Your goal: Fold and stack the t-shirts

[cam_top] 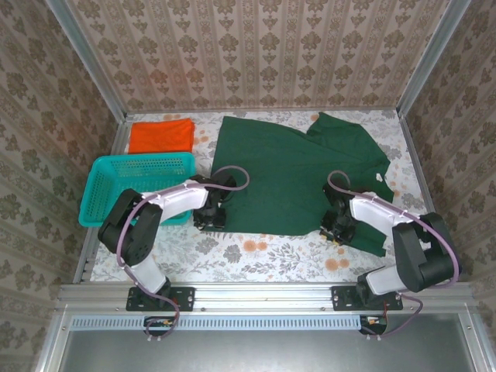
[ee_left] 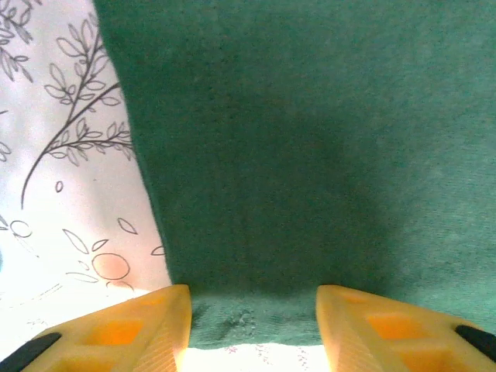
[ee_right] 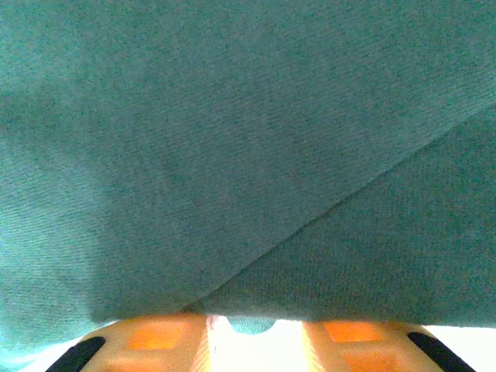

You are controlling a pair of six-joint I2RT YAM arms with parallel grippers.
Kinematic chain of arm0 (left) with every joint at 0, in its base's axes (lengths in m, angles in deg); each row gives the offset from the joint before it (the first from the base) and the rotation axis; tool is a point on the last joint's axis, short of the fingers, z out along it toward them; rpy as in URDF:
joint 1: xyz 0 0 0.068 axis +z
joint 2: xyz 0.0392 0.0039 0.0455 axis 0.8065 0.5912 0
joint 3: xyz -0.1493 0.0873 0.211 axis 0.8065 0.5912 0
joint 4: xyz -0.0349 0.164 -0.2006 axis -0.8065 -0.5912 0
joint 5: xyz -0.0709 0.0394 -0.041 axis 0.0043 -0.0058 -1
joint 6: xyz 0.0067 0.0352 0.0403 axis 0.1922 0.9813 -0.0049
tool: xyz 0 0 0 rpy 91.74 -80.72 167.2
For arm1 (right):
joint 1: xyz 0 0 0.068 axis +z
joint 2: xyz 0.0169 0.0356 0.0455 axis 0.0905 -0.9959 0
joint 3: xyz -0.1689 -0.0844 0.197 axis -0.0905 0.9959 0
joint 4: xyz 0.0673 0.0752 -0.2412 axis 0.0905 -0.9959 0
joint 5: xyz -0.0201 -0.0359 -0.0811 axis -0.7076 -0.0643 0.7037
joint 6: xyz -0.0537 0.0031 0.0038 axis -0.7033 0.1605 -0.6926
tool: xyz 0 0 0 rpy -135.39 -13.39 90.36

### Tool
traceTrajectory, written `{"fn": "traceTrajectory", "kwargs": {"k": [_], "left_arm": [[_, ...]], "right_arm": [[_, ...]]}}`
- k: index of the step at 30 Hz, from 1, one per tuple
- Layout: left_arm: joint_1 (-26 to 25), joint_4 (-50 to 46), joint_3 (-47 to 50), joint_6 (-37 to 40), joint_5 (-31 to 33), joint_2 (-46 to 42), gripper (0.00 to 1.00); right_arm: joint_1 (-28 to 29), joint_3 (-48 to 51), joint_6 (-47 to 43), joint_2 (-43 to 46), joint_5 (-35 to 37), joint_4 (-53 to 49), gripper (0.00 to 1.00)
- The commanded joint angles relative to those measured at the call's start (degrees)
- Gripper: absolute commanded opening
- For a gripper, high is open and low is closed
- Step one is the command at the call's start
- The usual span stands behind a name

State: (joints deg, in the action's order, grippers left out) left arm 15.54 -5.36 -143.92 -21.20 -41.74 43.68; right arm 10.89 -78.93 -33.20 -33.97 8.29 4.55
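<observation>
You are holding left pincer (ee_left: 254, 314) open over green t-shirt (cam_top: 287, 178), 7 o'clock | right pincer (ee_right: 256, 329) sitting at 5 o'clock, grip: cannot tell

- Green t-shirt (cam_top: 294, 174): matt knitted cloth, finely ribbed.
- Orange t-shirt (cam_top: 160, 136): soft matt cloth.
- Basket (cam_top: 139, 174): teal plastic mesh, faintly glossy.
- Gripper fingers (ee_left: 139, 333): smooth yellow-orange plastic.
- Front rail (cam_top: 256, 294): brushed metal.
- Table cover (cam_top: 256, 248): matt, with a floral print.
</observation>
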Motion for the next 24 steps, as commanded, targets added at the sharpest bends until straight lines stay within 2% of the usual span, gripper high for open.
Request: {"fn": "traceTrajectory", "kwargs": {"k": [1, 4, 13, 16, 24], "left_arm": [[0.42, 1.24, 0.32, 0.73, 0.84, 2.09, 0.44], [0.42, 1.23, 0.09, 0.72, 1.04, 2.82, 0.39], [0.35, -1.24, -0.4, 1.34, 2.63, 2.03, 0.08], [0.12, -2.96, -0.4, 1.85, 3.76, 0.71, 0.0], [-0.66, -6.0, 1.0, 2.51, 4.95, -3.38, 0.0]], "right_arm": [[0.36, -0.07, -1.11, -2.0, 2.89, 0.02, 0.28], [0.38, -0.67, -1.64, -2.64, 3.16, 0.19, 0.23], [0.39, -0.99, -2.62, -1.48, 3.62, -2.51, 0.0], [0.78, -1.77, -2.98, 1.2, 2.59, -6.53, 0.0], [1.35, -4.37, -3.24, 11.68, -2.72, -19.23, 0.0]]}}
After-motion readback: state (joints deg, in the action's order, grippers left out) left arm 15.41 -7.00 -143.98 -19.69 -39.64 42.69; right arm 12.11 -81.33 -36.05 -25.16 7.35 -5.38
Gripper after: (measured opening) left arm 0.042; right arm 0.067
